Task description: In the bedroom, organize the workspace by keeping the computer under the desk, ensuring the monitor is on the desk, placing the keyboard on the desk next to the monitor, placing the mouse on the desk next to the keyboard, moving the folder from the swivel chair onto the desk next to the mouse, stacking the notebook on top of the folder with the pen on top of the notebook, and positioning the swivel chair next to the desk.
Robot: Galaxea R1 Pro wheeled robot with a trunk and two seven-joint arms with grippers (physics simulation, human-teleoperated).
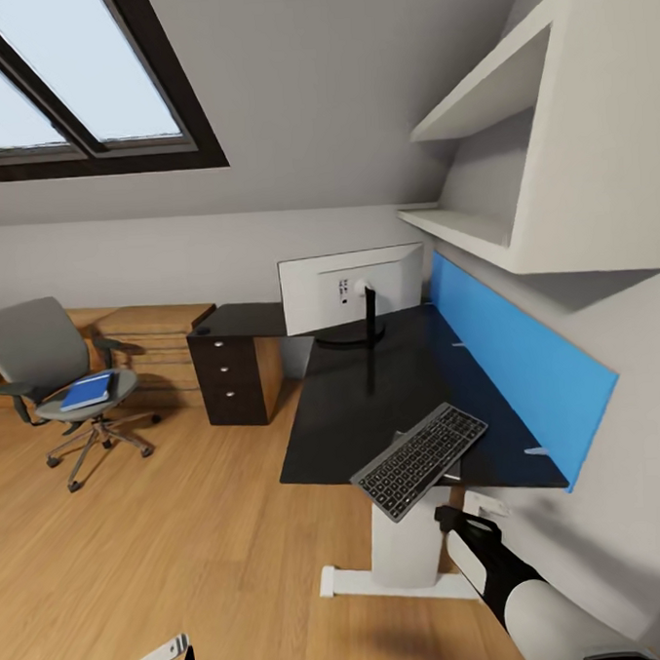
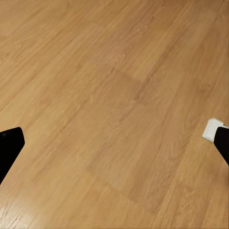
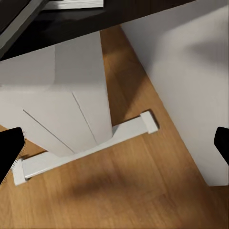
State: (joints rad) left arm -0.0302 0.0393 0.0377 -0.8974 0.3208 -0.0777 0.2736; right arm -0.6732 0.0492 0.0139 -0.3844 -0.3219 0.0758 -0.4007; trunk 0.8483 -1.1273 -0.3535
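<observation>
Keyboard (image 1: 420, 460) already lies on the desk (image 1: 392, 385) just above your wide-open right claw (image 3: 114, 143), monitor (image 1: 352, 289) beyond, but that folder (image 1: 87, 391) waits on the far swivel chair (image 1: 54, 371).

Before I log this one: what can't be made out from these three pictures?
- Monitor, head view: white back faces the camera, so the screen is hidden.
- Keyboard, head view: overhangs the desk front edge; whether it rests or hangs is unclear.
- Folder on the chair, head view: too small to tell if anything lies on it.
- Right pincer, right wrist view: all but the fingertips cut off by the picture edges.
</observation>
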